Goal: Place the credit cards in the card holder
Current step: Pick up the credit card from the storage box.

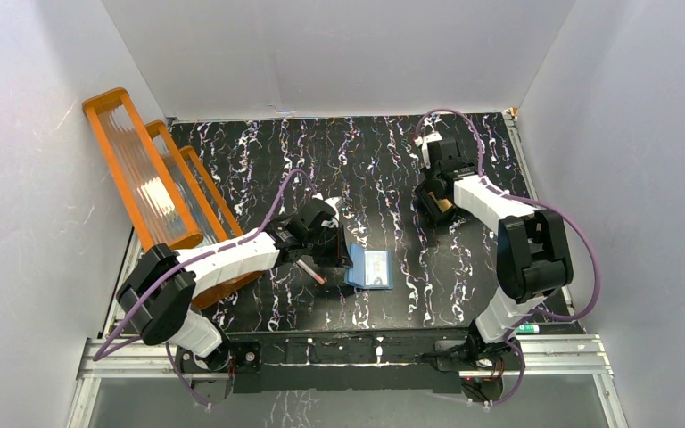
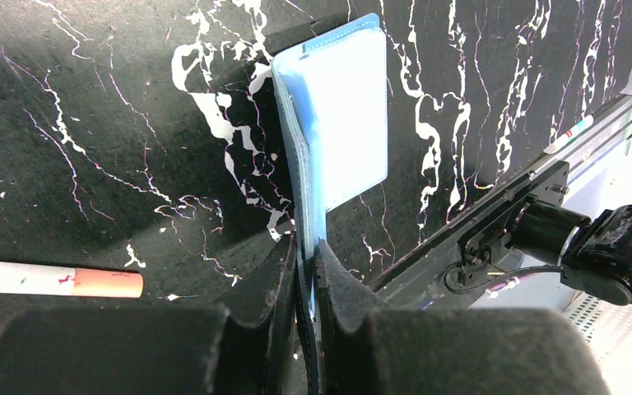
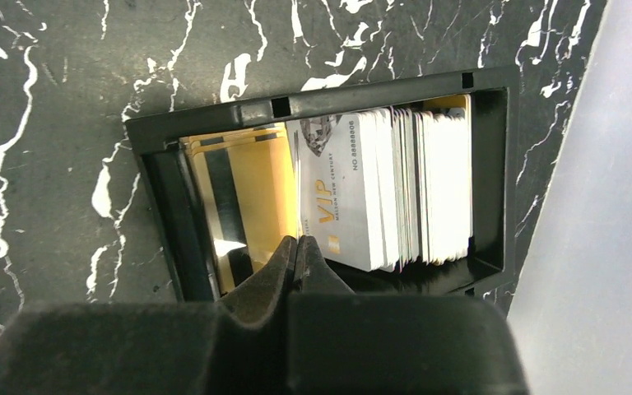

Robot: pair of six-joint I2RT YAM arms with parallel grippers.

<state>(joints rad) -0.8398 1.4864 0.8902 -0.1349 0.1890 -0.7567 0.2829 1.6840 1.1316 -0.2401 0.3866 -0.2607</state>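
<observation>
Black speckled table (image 1: 392, 160) is lying under both arms. The left gripper (image 2: 306, 255) is pinching the card holder (image 2: 346, 115) sticking out ahead of it. The right gripper (image 3: 298, 251) is squeezing together at the credit cards (image 3: 378, 189) in the black tray (image 3: 321, 103), likely grabbing one. Next it needs lifting straight out.

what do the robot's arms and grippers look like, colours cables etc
Both the left arm and right arm have white shell links joined by bulky black joint housings. A thin purple cable loops loosely along each arm. The left gripper and right gripper have tapered black fingers with a matte, felt-like surface. No sleeves are visible.
</observation>
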